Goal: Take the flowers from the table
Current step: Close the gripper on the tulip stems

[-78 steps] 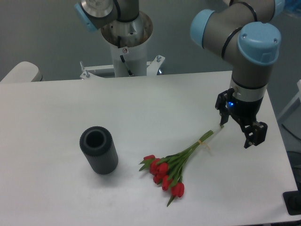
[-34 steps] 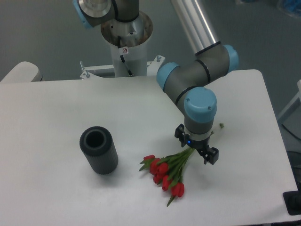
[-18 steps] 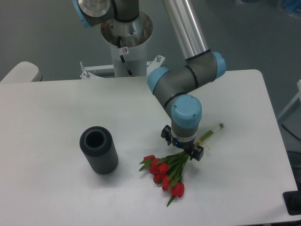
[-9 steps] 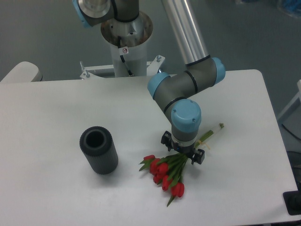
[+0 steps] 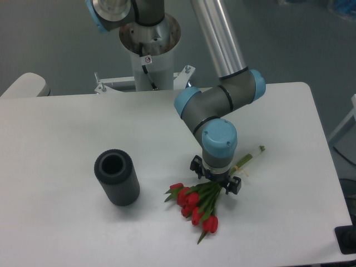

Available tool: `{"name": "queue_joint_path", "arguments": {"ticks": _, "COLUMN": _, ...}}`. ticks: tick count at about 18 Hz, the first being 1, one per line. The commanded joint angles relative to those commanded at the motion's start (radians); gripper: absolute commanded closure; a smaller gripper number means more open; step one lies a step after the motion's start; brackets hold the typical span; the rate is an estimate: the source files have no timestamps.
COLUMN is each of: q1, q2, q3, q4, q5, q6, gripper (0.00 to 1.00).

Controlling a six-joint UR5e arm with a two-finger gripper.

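Flowers [image 5: 198, 204]: one bunch, lying flat on the table [image 5: 67, 233] toward the near right corner; six red heads counted, fanned toward the near edge, though overlap makes the count approximate. Green stems run up and right toward the right edge, with a pale band partly visible beyond the hand.

Hand [image 5: 215, 184]: one, pointing down over the stems just above where the heads fan out. The two fingers stand a moderate way apart, one on each side of the stem bundle. No closure on the stems is visible; whether the fingertips touch the table cannot be told.

Step in hand: judged to be the final lowering and closing on the stems, with the lift not yet done.

Advice: keep the fingers straddling the whole bundle and squarely across it, so no stem escapes. Close gently to avoid crushing. Lift straight up, since the heavier heads may droop.

Cylinder [image 5: 116, 178]: one, dark grey and ribbed, upright with its open end up, well apart toward the left edge.

Arm base [image 5: 149, 53]: one, beyond the far edge.
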Motion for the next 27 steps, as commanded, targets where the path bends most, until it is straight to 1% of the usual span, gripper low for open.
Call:
{"name": "queue_joint_path", "arguments": {"ticks": 1, "q1": 0.000, "q2": -0.002, "q3": 0.002, "q4": 0.000, "q5": 0.000, "q6": 0.002, "gripper": 0.37}}
{"name": "queue_joint_path", "arguments": {"ticks": 2, "q1": 0.000, "q2": -0.003, "q3": 0.003, "q4": 0.000, "q5": 0.002, "q6": 0.003, "gripper": 0.40}}
{"name": "queue_joint_path", "arguments": {"ticks": 5, "q1": 0.000, "q2": -0.003, "q3": 0.003, "q4": 0.000, "q5": 0.000, "q6": 0.008, "gripper": 0.42}}
{"name": "queue_joint_path", "arguments": {"ticks": 8, "q1": 0.000, "q2": -0.002, "q3": 0.011, "q4": 0.000, "q5": 0.002, "q6": 0.014, "gripper": 0.45}}
{"name": "queue_joint_path", "arguments": {"ticks": 9, "q1": 0.002, "q2": -0.002, "q3": 0.011, "q4": 0.000, "q5": 0.000, "q6": 0.014, "gripper": 0.48}}
{"name": "queue_joint_path", "arguments": {"ticks": 10, "q1": 0.002, "q2": -0.002, "q3": 0.011, "q4": 0.000, "q5": 0.000, "q6": 0.015, "gripper": 0.53}}
{"name": "queue_joint_path", "arguments": {"ticks": 11, "q1": 0.003, "q2": -0.002, "q3": 0.011, "q4": 0.000, "q5": 0.000, "q6": 0.017, "gripper": 0.56}}
{"name": "queue_joint_path", "arguments": {"ticks": 20, "q1": 0.003, "q2": 0.003, "q3": 0.012, "q4": -0.002, "q5": 0.000, "q6": 0.018, "gripper": 0.69}}
{"name": "queue_joint_path", "arguments": {"ticks": 22, "q1": 0.003, "q2": 0.005, "q3": 0.012, "q4": -0.002, "q5": -0.002, "q6": 0.018, "gripper": 0.70}}
{"name": "queue_joint_path", "arguments": {"ticks": 24, "q1": 0.003, "q2": 0.006, "q3": 0.014, "q4": -0.002, "q5": -0.002, "q6": 0.018, "gripper": 0.74}}
{"name": "queue_joint_path", "arguments": {"ticks": 25, "q1": 0.003, "q2": 0.006, "q3": 0.014, "q4": 0.000, "q5": -0.002, "q6": 0.018, "gripper": 0.79}}
{"name": "queue_joint_path", "arguments": {"ticks": 27, "q1": 0.005, "q2": 0.009, "q3": 0.014, "q4": 0.000, "q5": -0.003, "q6": 0.020, "gripper": 0.79}}
